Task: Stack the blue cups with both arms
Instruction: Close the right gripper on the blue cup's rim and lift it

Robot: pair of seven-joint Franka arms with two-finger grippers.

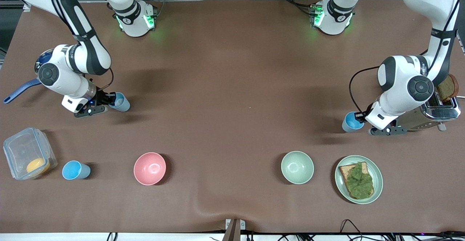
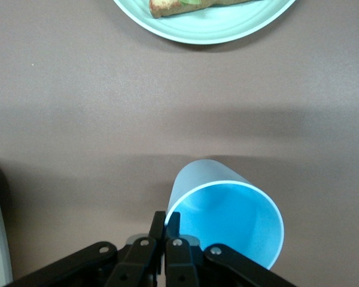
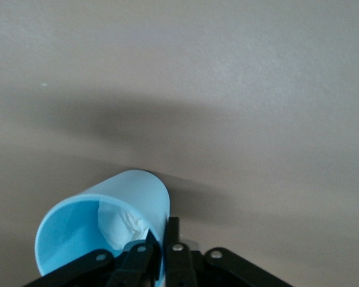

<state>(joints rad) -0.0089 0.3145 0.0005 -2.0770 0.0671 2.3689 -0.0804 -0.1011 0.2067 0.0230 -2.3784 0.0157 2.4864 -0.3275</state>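
My right gripper (image 1: 108, 101) is shut on the rim of a pale blue cup (image 1: 120, 102) toward the right arm's end of the table. In the right wrist view this pale blue cup (image 3: 102, 224) has white paper inside, and the fingers (image 3: 172, 236) pinch its wall. My left gripper (image 1: 360, 117) is shut on the rim of a brighter blue cup (image 1: 351, 122) beside the toaster. The left wrist view shows that cup (image 2: 227, 215) tilted, its rim clamped between the fingers (image 2: 159, 226). Another blue cup (image 1: 75, 170) stands free, nearer the camera.
A pink bowl (image 1: 149, 168), a pale green bowl (image 1: 297, 167) and a green plate (image 1: 377, 183) with toast and lettuce stand nearer the camera. A clear container (image 1: 21, 150) sits beside the free cup. A toaster (image 1: 441, 112) stands by the left arm. A blue handle (image 1: 20, 90) lies by the right arm.
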